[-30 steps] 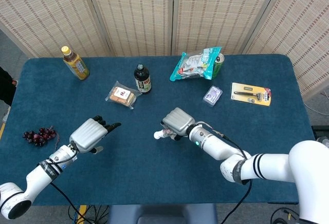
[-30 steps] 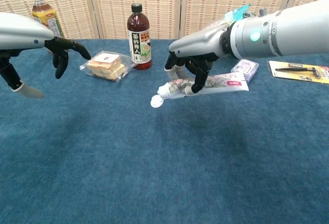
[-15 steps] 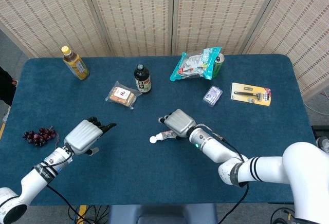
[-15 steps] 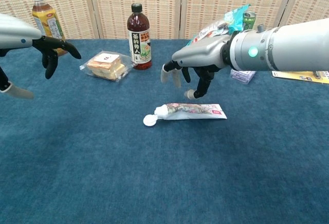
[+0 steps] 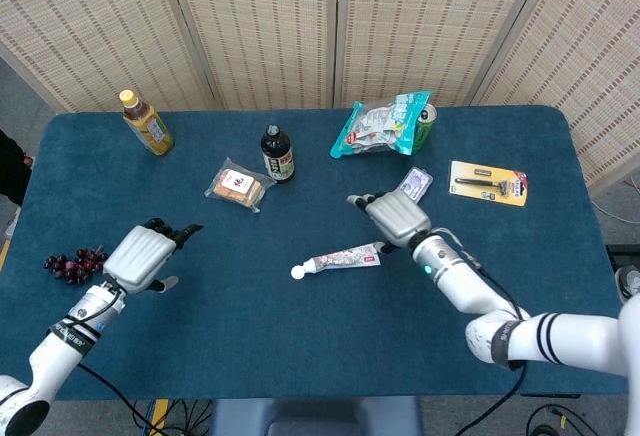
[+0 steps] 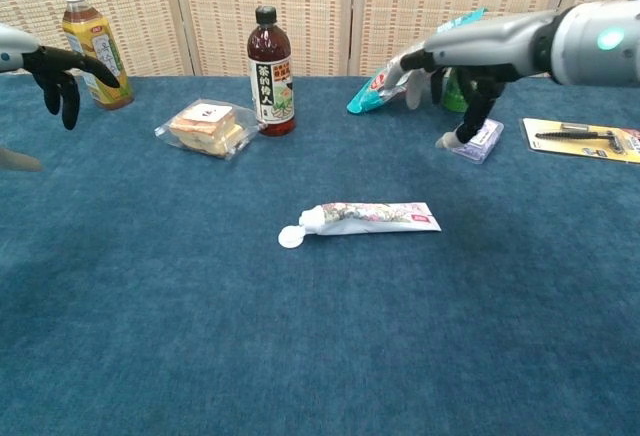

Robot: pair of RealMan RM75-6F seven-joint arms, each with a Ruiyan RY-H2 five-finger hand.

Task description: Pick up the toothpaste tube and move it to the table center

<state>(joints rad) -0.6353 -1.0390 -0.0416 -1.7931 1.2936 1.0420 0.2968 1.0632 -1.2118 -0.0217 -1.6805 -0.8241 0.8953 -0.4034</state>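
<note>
The toothpaste tube [image 5: 340, 258] [image 6: 364, 219] lies flat on the blue table near its middle, white cap toward my left. My right hand [image 5: 396, 217] [image 6: 462, 66] hovers open above and to the right of the tube, fingers spread, holding nothing. My left hand [image 5: 145, 255] [image 6: 60, 73] is open too, far off at the left side of the table, well away from the tube.
A dark drink bottle [image 5: 278, 153], a wrapped sandwich [image 5: 239, 186], a yellow-capped bottle [image 5: 146, 123] and grapes [image 5: 74, 265] sit on the left half. A snack bag [image 5: 382, 124], a small purple packet [image 5: 413, 185] and a razor pack [image 5: 488, 183] lie at the back right.
My right hand let go of the tube, which dropped flat onto the table, then rose and drew back to the right. My left hand moved further left.
</note>
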